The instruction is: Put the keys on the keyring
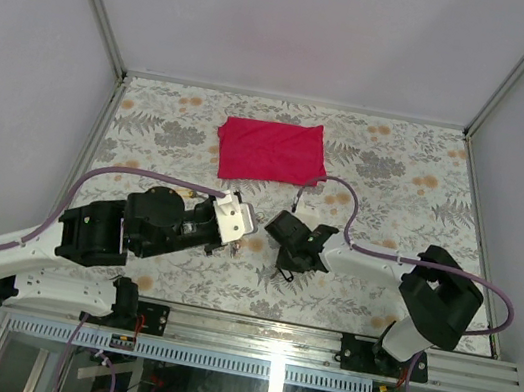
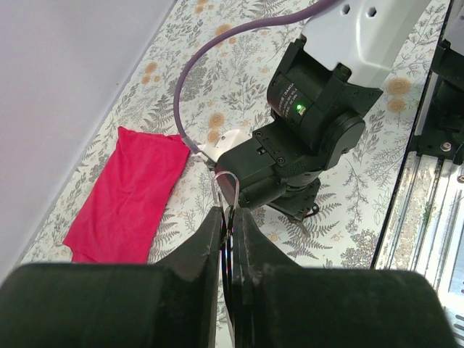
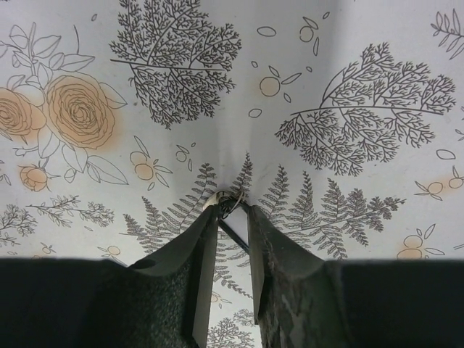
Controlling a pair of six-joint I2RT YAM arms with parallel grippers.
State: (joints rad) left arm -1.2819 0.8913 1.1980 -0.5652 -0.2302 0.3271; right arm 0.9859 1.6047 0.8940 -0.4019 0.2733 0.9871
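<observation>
My left gripper (image 2: 230,214) is shut on the keyring (image 2: 226,185), a thin silver wire loop that sticks up out of the fingertips. In the top view this gripper (image 1: 233,241) hovers left of centre. My right gripper (image 3: 233,208) points down at the table, its fingers close together above a black key (image 3: 233,234) that lies slantwise across the gap on the table, not yet gripped. A small bit of metal (image 3: 217,199) shows at the fingertips. From above, the right gripper (image 1: 286,264) stands just right of the left one, with keys (image 1: 281,275) under it.
A red cloth (image 1: 270,150) lies flat at the back of the flowered table (image 1: 399,169). The right arm's wrist (image 2: 312,123) fills the space right in front of the left gripper. A metal rail (image 1: 317,343) runs along the near edge.
</observation>
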